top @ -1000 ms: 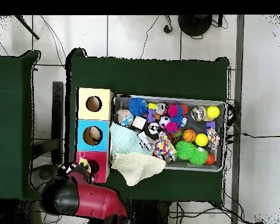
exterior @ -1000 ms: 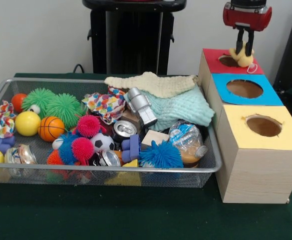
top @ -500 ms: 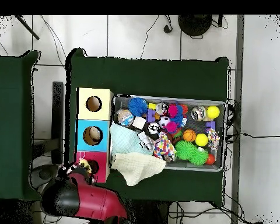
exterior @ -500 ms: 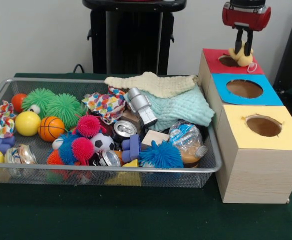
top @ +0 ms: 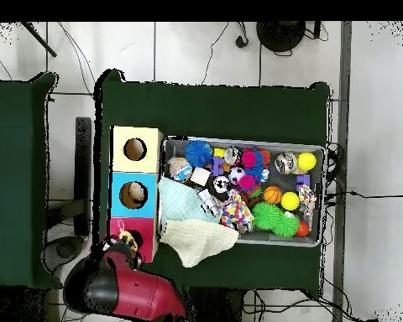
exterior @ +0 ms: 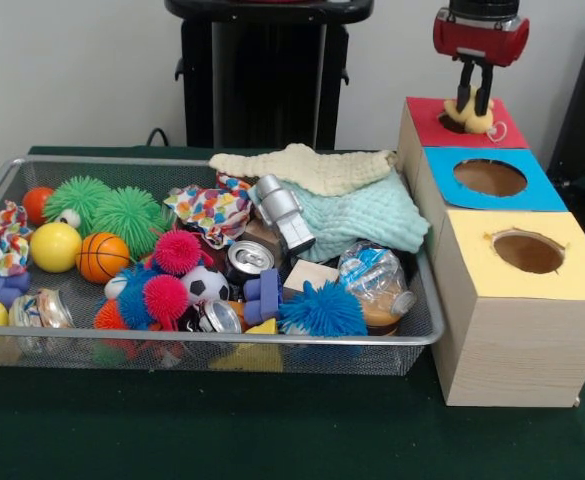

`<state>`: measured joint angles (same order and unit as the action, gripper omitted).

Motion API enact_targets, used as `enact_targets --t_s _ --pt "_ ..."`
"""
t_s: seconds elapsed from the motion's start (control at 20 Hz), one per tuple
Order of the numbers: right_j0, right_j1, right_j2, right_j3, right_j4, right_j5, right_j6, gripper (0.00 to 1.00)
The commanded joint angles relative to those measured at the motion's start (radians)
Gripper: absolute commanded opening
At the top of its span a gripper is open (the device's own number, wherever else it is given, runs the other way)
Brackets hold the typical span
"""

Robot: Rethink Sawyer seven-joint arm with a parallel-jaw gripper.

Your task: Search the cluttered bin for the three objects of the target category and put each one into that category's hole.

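One end effector (exterior: 474, 92) grips yellow toy (exterior: 469, 113) above red hole (exterior: 456, 122).

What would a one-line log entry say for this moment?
tool: shut on yellow toy | place: over red hole | bin: full

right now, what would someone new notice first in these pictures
The wire mesh bin heaped with bright toys draws the eye first, above all the two spiky green balls at its left and the pale folded cloths draped over its right end. Next come the three wooden boxes topped red, blue and yellow, with the red and black pincer holding a yellow soft toy over the red hole.
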<state>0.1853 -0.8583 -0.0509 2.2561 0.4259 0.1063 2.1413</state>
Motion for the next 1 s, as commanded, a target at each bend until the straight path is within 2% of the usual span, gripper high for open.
enact_targets --t_s 0.05,0.6,0.75,0.8,1.0 --pt "-0.012 0.082 0.013 0.060 0.006 -0.077 0.222 0.00" --pt "-0.044 0.080 0.015 0.072 -0.010 -0.091 0.193 0.00" --pt "-0.033 0.083 0.010 0.074 -0.010 -0.110 0.202 0.00" --pt "-0.023 0.085 0.000 0.074 -0.004 -0.115 0.209 1.00" --pt "-0.057 0.079 0.033 0.089 -0.012 -0.134 0.214 1.00"
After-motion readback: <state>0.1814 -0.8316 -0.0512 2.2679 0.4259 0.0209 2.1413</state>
